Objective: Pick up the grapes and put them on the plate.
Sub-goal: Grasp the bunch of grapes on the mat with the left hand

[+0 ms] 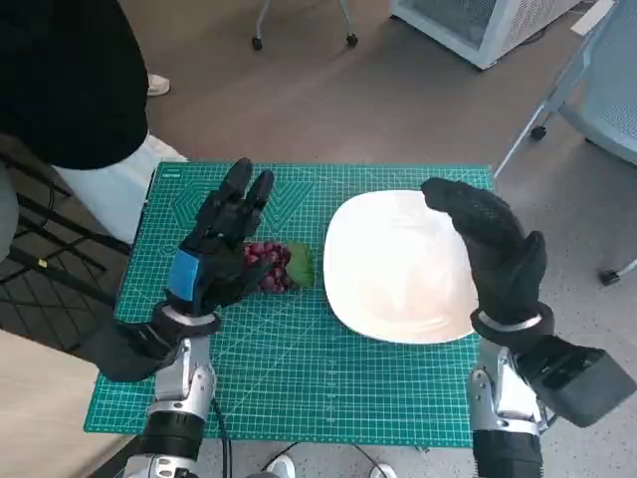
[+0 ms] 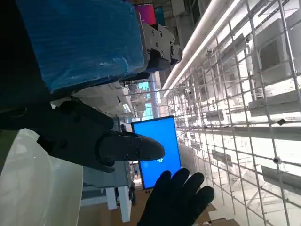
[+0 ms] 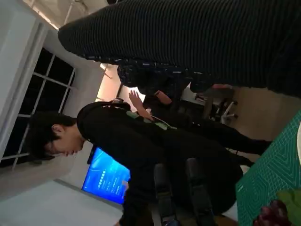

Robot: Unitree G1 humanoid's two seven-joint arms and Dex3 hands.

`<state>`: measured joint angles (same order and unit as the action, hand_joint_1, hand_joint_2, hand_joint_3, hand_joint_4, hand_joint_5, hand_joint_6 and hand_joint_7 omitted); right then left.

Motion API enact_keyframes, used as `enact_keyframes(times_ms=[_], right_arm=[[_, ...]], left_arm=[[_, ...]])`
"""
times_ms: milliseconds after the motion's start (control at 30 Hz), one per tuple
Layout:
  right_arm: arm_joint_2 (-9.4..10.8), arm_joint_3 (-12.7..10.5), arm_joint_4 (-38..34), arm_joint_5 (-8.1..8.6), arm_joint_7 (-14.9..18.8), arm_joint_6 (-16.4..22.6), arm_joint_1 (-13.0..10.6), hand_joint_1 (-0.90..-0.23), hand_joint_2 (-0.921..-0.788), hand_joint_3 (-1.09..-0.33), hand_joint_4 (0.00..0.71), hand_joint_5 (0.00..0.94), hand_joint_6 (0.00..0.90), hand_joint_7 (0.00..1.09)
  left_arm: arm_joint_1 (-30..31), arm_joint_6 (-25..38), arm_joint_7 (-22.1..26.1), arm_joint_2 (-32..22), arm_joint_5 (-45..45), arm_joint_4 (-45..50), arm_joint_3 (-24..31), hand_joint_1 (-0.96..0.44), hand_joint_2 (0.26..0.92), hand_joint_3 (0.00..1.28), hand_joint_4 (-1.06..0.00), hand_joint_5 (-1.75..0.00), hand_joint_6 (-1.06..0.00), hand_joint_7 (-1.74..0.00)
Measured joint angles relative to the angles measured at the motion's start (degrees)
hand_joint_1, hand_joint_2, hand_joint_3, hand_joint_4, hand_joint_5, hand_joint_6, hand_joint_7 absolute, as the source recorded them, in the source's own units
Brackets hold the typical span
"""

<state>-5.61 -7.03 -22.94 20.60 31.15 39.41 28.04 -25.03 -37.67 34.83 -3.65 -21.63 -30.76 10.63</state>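
A green cutting mat (image 1: pixel 299 368) covers the small table. The grapes (image 1: pixel 269 265), a dark red bunch with a green leaf, lie on the mat left of centre, just beside the left rim of the white plate (image 1: pixel 398 269) and apart from it by a narrow strip of mat. The plate sits right of centre; its far edge is near the far edge of the mat.

The left hand (image 1: pixel 214 254) is over the grapes, with its fingers (image 1: pixel 239 189) stretched toward the far edge and spread. It is well above the bunch and does not grip the grapes. The right hand (image 1: pixel 493 249) is raised over the right edge of the plate, fingers apart and holding nothing.

Bare mat lies along the near edge, in front of both the grapes and the plate. A person in a black top (image 1: pixel 60 80) stands at the far left corner of the table.
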Motion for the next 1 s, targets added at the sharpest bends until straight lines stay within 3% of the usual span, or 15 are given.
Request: enact_keyframes(times_ms=[200, 467, 767, 1000], right_arm=[[0.0, -0.02, 0.0, 0.17, 0.25, -0.18, 0.01, -0.451, -0.921, -0.566, 0.226, 0.0, -0.001, 0.56], [-0.03, -0.04, 0.16, 0.19, 0.29, -0.26, 0.05, -0.449, -0.921, -0.566, 0.226, 0.001, -0.001, 0.56], [-0.09, -0.2, 0.24, 0.0, 0.15, -0.19, 0.07, -0.46, -0.921, -0.57, 0.23, 0.003, -0.001, 0.56], [-0.06, -0.27, 0.24, -0.66, -0.47, -0.12, 0.08, -0.476, -0.921, -0.572, 0.235, 0.005, -0.001, 0.56]], left_arm=[[-0.13, -0.71, -0.98, -0.91, 2.21, -0.31, -0.15, -0.55, 0.921, 0.25, -0.13, 0.0, -0.24, 0.0], [0.31, 2.24, -7.04, -9.61, 19.97, 3.76, -2.16, -0.68, 0.905, 0.06, -0.01, 0.0, -0.02, 0.0], [0.51, 21.05, -9.04, -20.13, 41.02, 16.81, -4.95, -0.57, 0.767, 0.0, 0.0, 0.0, -0.04, -0.01], [0.44, 37.43, -9.47, -22.67, 52.55, 24.27, -9.09, -0.53, 0.736, 0.0, 0.0, 0.0, -0.07, -0.02]])
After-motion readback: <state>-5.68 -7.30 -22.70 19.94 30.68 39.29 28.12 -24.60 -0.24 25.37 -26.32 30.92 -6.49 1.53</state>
